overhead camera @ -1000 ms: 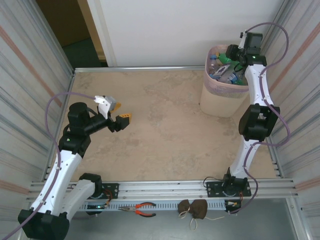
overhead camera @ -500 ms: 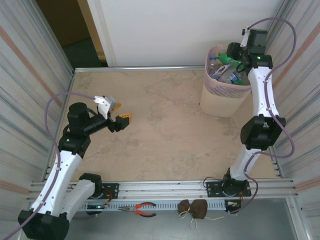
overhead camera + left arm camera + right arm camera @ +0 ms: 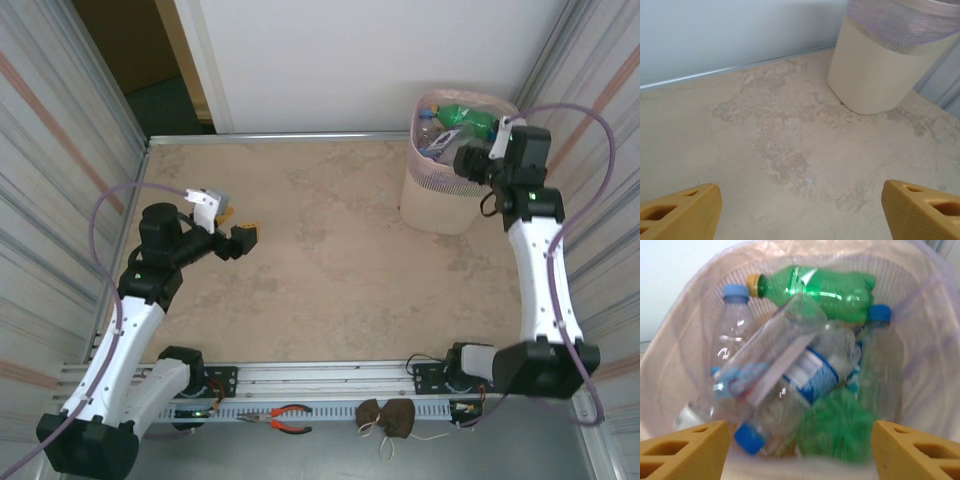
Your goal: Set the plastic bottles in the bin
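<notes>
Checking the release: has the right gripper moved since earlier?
Yes: right gripper drew back over the tall pale-pink plastic bin, from far side to near rim.

No legible text anywhere. Blue-and-white label (image 3: pixel 812 372) on clear bottle (image 3: pixel 770 420) in middle of bin (image 3: pixel 660 355): print blurred, unreadable. Pink-and-blue label (image 3: pixel 737 380) on second clear bottle (image 3: pixel 780 335), left of it in bin: smeared, no letters. Green bottle (image 3: pixel 825 287) at bin's far wall: no readable print.

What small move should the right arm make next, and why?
Probably draw the right arm up and away from the bin: its fingers stand open with nothing between them, and the bottles lie inside the bin.
</notes>
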You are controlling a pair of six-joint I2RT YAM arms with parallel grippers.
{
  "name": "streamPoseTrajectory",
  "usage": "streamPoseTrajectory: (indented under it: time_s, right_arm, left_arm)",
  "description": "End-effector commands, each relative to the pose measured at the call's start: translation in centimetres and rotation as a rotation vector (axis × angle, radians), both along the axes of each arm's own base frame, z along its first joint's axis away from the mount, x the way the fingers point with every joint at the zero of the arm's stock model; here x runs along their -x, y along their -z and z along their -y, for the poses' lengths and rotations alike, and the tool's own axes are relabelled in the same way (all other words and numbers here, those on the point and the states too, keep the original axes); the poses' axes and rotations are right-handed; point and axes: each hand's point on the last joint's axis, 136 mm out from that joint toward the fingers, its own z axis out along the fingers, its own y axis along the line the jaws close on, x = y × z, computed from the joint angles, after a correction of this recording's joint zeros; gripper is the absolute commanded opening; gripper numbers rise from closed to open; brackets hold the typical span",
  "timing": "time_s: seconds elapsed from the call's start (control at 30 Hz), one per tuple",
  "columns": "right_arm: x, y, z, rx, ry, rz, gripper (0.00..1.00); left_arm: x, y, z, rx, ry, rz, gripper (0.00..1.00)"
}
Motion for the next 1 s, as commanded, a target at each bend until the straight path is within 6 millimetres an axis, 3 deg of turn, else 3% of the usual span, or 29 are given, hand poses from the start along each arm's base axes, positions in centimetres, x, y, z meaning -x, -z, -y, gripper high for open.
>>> streamPoseTrajectory:
  time_s: [0.0, 0.13, 0.37, 0.47, 0.77, 0.97]
  right_arm:
    - [2.9, 0.3, -0.8, -0.005, -0.02, 0.033, 0.82]
    - [5.6, 2.7, -1.6, -0.012, -0.047, 0.045, 0.98]
    - [6.3, 10.0, -2.0, 0.02, -0.063, 0.033, 0.99]
    - [5.7, 13.0, -2.2, 0.103, -0.084, 0.055, 0.99]
    - [2.6, 20.9, -3.4, 0.141, -0.066, 0.09, 0.99]
    - [0.2, 22.6, -3.7, 0.165, -0.074, 0.122, 0.99]
  left_arm:
    - [-1.0, 0.4, -1.4, 0.04, -0.118, -0.031, 0.96]
    - [-2.0, 2.2, -3.2, 0.008, -0.234, -0.057, 0.99]
    - [-3.3, 6.7, -8.0, -0.109, -0.514, -0.117, 0.99]
    - [-3.5, 8.6, -10.0, -0.19, -0.606, -0.107, 0.99]
    - [-4.5, 13.1, -12.3, -0.344, -0.687, 0.007, 0.99]
    - [-6.1, 15.0, -11.4, -0.321, -0.632, 0.098, 0.99]
